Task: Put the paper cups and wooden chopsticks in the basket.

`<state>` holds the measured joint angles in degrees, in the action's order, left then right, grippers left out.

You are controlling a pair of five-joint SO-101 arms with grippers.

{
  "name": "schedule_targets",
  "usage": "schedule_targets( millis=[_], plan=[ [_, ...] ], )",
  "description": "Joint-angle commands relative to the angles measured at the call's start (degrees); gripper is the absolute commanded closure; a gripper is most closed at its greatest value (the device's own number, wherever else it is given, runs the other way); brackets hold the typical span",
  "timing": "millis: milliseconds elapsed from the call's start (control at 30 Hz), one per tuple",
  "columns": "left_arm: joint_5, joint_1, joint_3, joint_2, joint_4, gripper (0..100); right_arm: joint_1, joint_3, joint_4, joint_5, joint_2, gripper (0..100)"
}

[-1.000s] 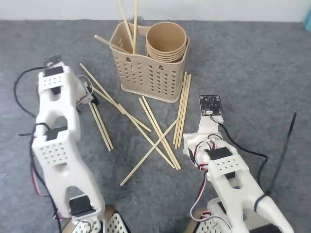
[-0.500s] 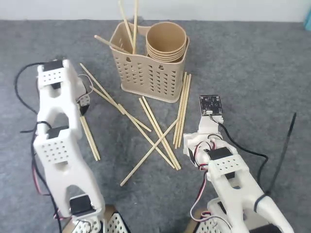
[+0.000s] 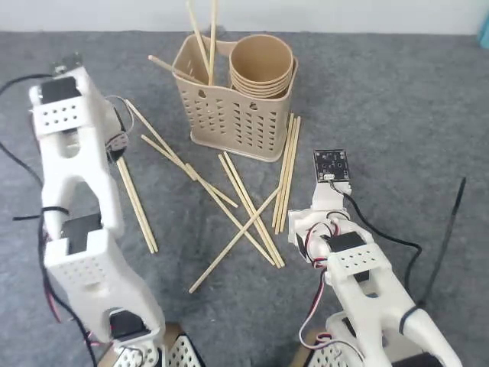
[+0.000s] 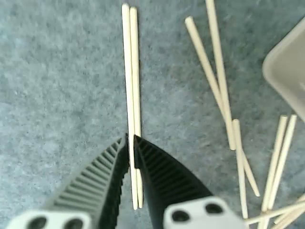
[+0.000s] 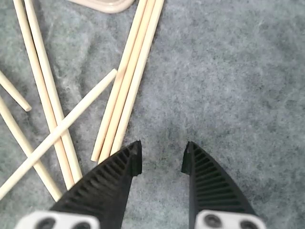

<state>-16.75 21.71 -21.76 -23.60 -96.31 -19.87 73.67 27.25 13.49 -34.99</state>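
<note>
The desk [image 3: 397,99] has a grey, carpet-like cover. Toward its far edge I see the beige perforated basket [image 3: 229,118]. The paper cups [image 3: 261,61] sit stacked inside it, and the upright chopsticks [image 3: 200,38] lean out over its rim beside them.

My left hand [image 4: 129,140] is raised over the desk, well to the side of the basket. Its fingers are pressed almost together, holding nothing, above a pair of chopsticks [image 4: 129,71] on the desk. The two sticks lie side by side and run straight out from beneath the fingertips across the grey cover.

My right hand [image 5: 161,157] hangs over a bare patch of desk with its fingers spread and nothing between them. A bundle of three chopsticks [image 5: 131,76] lies flat and parallel nearby. Its near ends are just beside one finger, outside the gap, and its far ends reach up to the corner of the basket.

Between the two arms, the crossed chopsticks [image 3: 244,210] are scattered on the desk in front of the basket, some lying over others. One long stick slants across the rest.
</note>
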Motion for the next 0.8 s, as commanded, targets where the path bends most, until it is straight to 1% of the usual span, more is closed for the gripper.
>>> schedule_targets(
  millis=[0, 67, 200, 267, 367, 467, 567, 700, 767],
  plan=[
    [0.4, 1.4, 4.9, 2.7, 8.7, 97, 0.7, -0.4, -0.5, -1.0, -2.2, 84.4],
    [0.6, 1.8, 6.6, 1.2, 9.8, 93, 0.7, -0.3, -0.5, -1.0, -2.2, 84.4],
    [0.6, 1.9, 7.4, -3.0, 9.8, 80, 0.7, -0.3, -0.5, -1.0, -2.2, 84.4],
    [0.7, 1.8, 7.3, -5.3, 10.2, 77, 0.7, -0.3, -0.5, -0.9, -2.2, 84.4],
    [0.7, 2.0, 7.3, -8.4, 13.2, 78, 0.7, -0.3, -0.5, -0.9, -2.2, 84.4],
    [0.5, 2.2, 7.3, -11.2, 16.8, 81, 0.7, -0.3, -0.5, -0.9, -2.2, 84.4],
    [0.4, 2.2, 7.3, -13.6, 19.1, 87, 0.7, -0.3, -0.5, -0.9, -2.2, 84.4],
    [0.6, 2.2, 7.3, -14.9, 20.9, 99, 0.7, -0.3, -0.5, -0.9, -2.2, 84.4],
    [0.6, 2.2, 7.3, -14.4, 20.4, 99, 0.7, -0.3, -0.6, -0.9, -2.2, 84.4]
  ],
)
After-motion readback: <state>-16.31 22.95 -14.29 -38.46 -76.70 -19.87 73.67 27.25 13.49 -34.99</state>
